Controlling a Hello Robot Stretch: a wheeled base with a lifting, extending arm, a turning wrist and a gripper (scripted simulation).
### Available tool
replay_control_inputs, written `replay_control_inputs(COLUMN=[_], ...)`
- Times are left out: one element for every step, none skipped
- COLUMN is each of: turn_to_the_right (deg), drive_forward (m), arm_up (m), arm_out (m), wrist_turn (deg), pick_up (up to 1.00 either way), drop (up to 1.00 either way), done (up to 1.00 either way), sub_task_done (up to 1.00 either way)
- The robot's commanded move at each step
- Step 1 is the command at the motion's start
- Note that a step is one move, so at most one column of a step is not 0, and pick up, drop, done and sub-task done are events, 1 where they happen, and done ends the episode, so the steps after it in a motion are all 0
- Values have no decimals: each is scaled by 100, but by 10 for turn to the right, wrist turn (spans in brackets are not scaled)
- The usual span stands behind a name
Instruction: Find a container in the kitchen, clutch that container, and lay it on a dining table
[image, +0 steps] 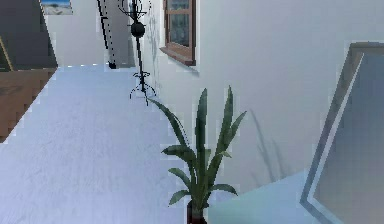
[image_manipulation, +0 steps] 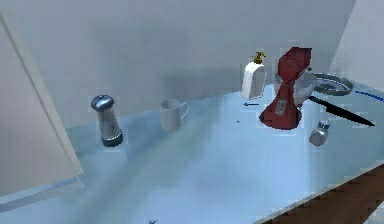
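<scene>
Beside me on the counter (image_manipulation: 200, 165), a white cup (image_manipulation: 174, 113) stands upright, apart from the shaker (image_manipulation: 107, 120) and soap bottle (image_manipulation: 254, 77), so it looks the easiest container to take. My claw's state I cannot tell.

Pale blue countertop with kitchen things

On the countertop (image_manipulation: 200, 175), a metal shaker (image_manipulation: 106, 120) stands near the left edge, with a white mug (image_manipulation: 174, 113) beside it toward the back. At the back right stand a soap bottle (image_manipulation: 254, 77) and a red coffee maker (image_manipulation: 284, 95), with a small shaker (image_manipulation: 320, 133) in front.
</scene>
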Motion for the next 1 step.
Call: replay_control_inputs(turn_to_the_right=[0], drive_forward=[0], arm_up=[38], arm_out=[0], wrist_turn=[0], pick_up=[0], drop=[0], done=[0], sub_task_done=[0])
